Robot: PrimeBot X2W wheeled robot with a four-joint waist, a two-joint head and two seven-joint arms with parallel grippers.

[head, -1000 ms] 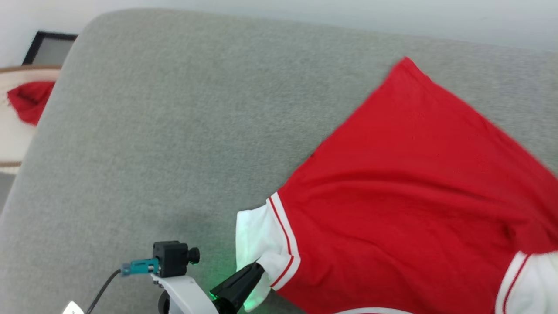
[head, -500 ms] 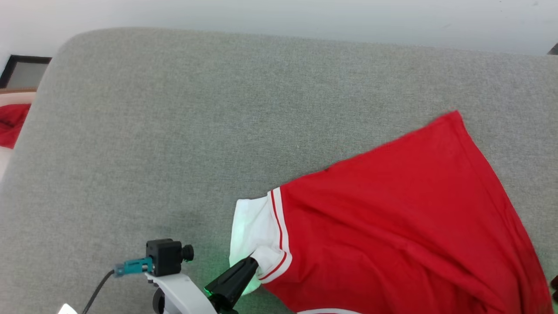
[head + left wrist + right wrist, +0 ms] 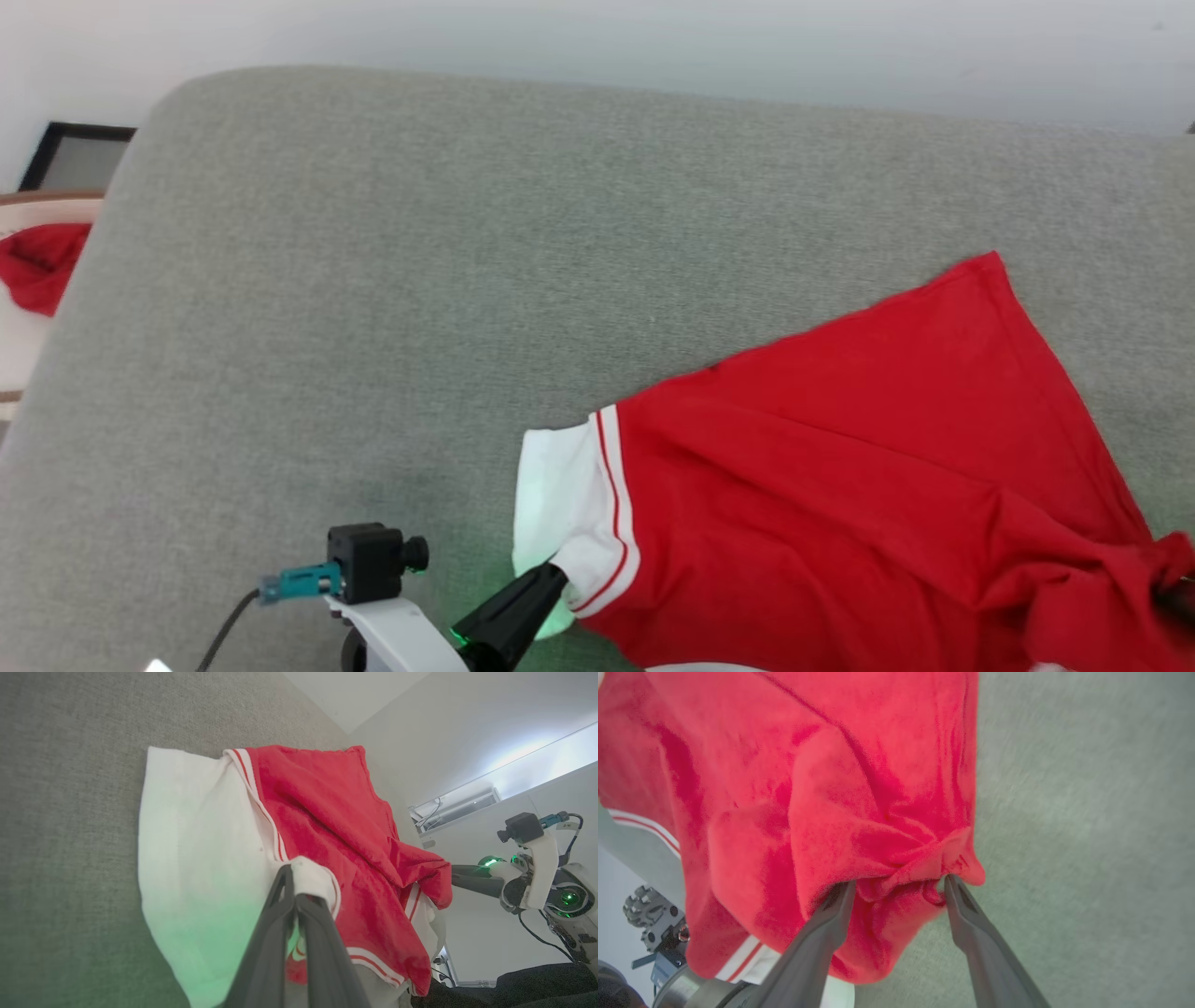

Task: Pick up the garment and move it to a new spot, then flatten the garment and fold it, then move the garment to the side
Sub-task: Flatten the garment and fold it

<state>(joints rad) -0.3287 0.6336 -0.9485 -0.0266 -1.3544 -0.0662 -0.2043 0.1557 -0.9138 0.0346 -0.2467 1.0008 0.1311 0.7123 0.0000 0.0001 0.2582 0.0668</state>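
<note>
The left gripper (image 3: 553, 571) pinches shut on the white corner of the garment (image 3: 840, 467), anchoring it on the grey cushion (image 3: 373, 280), near-right side, while the right gripper (image 3: 899, 882) stands wide open astride a bunched red fold, gripping nothing, presumably letting it settle.

The garment (image 3: 840, 485), a red jersey with a white side panel and white-and-red striped trim, lies rumpled at the right of a grey fabric surface (image 3: 373, 280). Its white corner points left, and its right end is bunched into folds.
</note>
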